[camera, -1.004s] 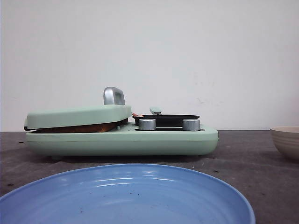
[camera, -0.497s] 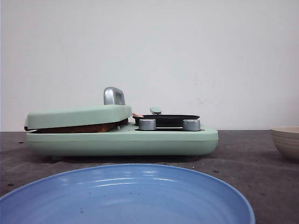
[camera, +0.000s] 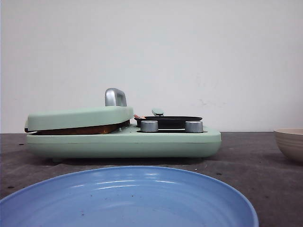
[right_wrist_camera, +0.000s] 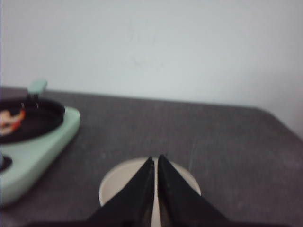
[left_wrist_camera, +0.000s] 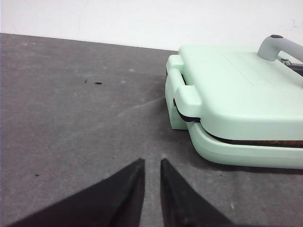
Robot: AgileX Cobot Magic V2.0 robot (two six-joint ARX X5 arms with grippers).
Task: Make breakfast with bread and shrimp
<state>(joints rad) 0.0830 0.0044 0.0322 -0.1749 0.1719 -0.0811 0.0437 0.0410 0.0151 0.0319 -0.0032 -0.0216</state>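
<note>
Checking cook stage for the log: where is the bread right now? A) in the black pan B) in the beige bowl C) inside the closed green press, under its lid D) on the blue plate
C: a brown crust edge of the bread shows in the gap under the lid of the green press; the blue plate holds no bread, and the black pan holds only shrimp.

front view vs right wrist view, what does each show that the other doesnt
Only the front view shows the blue plate, the closed press lid with bread under it, and two knobs. Only the right wrist view shows the shrimp in the black pan and the shut right hand. Both show the green appliance and beige bowl.
</note>
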